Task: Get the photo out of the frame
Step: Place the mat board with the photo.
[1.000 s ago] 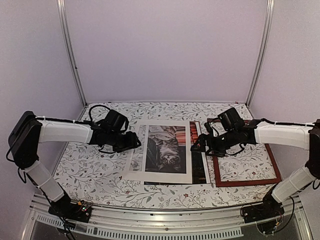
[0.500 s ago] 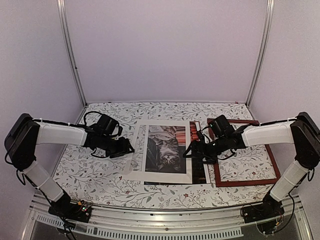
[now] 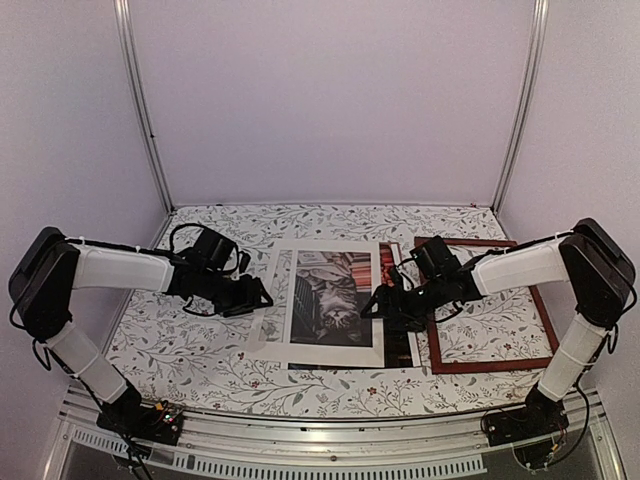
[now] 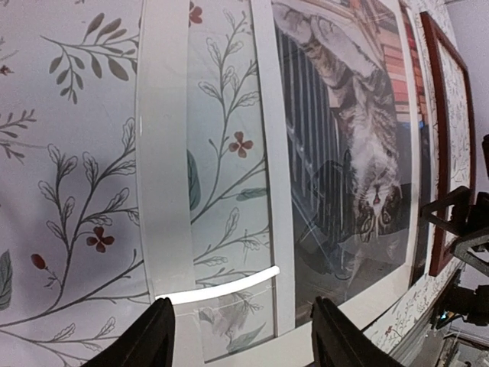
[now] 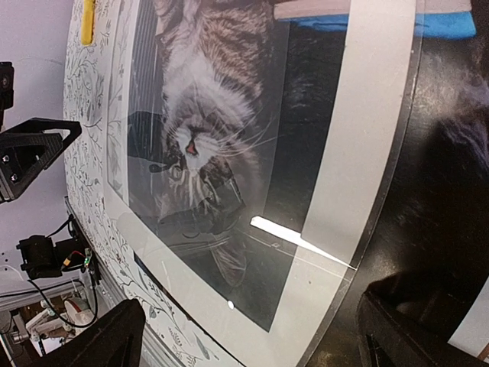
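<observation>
Photo (image 3: 330, 300) lies flat on the floral table (image 3: 190, 350), midway between your two arms, with the cat's head toward the near edge. It is outside the frame (image 3: 497, 366), which lies flat on the cloth just to its right, the leaf pattern showing through its opening. Your right arm hides part of the strip between the two, but you can see that they do not touch. Past the white border on the photo's right side, a strip of red-orange books and a dark band show.

Your left gripper (image 4: 244, 336) hovers low over the photo's left edge, fingers spread apart and holding nothing. Its wrist view shows white bands and floral cloth beneath the gap. A clear sheet (image 4: 233, 317) lies there, and a bright curved reflection on it crosses between the two white bands.

Your right gripper (image 5: 252, 336) is spread wide and holds nothing. It hangs over the photo's right side. Its wrist view looks down on the cat's face through the glossy sheet, whose rounded rim runs along the white border beside the dark band. The views do not show whether any fingertip touches the surface.
</observation>
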### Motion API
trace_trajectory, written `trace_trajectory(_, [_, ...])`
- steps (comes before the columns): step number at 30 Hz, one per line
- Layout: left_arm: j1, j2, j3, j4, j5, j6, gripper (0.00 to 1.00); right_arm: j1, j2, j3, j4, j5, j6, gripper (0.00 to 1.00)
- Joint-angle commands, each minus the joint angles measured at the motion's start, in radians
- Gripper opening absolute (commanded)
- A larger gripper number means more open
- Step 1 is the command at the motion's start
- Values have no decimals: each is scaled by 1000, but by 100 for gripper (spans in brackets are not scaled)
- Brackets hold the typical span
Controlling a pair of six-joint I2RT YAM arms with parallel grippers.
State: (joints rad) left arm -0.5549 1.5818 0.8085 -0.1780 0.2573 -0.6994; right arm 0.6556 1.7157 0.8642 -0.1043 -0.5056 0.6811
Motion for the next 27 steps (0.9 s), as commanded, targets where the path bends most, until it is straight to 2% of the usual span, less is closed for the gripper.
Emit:
trace_trajectory(1, [12, 16, -3, 36, 37, 23, 63, 8, 48, 26, 23, -9, 3, 99])
trace_trajectory(15, [14, 29, -21, 9, -7, 14, 63, 27, 146, 111, 35, -50, -3, 99])
trace_trajectory(27, [78, -30, -52, -28, -59, 12, 63, 39, 245, 235, 15, -71, -30, 99])
